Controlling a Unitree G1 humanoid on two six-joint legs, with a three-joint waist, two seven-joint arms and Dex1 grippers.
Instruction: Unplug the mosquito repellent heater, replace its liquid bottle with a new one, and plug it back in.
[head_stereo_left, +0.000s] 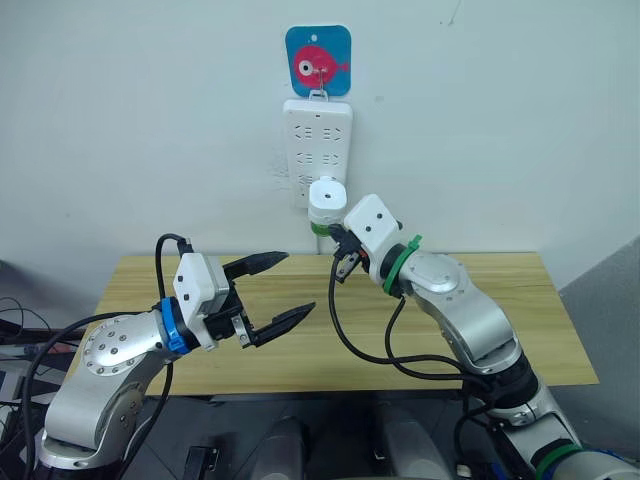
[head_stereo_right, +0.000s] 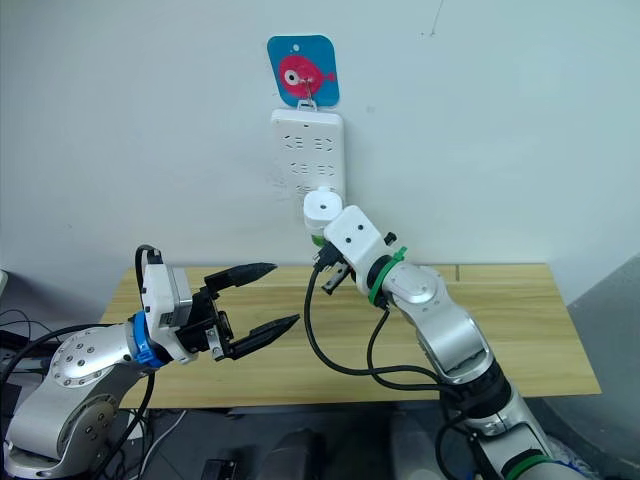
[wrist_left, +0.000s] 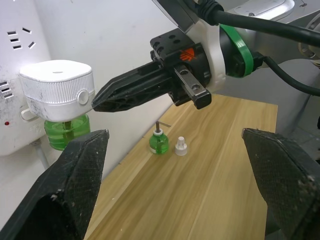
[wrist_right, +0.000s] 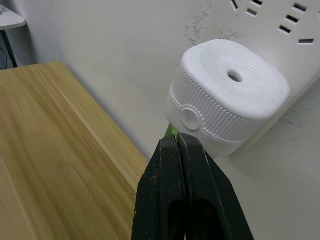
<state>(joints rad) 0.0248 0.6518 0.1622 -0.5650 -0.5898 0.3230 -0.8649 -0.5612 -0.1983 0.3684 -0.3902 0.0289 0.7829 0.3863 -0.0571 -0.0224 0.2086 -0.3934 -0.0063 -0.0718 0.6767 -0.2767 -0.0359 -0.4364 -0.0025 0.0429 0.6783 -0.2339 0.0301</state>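
Left wrist view showed the mosquito repellent heater (wrist_left: 57, 95) plugged into the power strip (head_stereo_left: 317, 150) on the wall, its green bottle (wrist_left: 66, 132) underneath. The right gripper (wrist_left: 102, 100) had its fingers pressed together, empty, tips just at the heater's side. The left gripper (head_stereo_left: 278, 290) hung spread wide, about level and apart. The swap seemed nearly done: the shut right fingers were pushing the heater in with its new bottle. Beyond them, the old bottle (wrist_left: 158, 142) and a cap (wrist_left: 181, 146) stood on the table (wrist_left: 225, 175).

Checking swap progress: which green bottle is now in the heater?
The green bottle hanging under the heater on the power strip. The other green bottle stands on the table beside a white cap.
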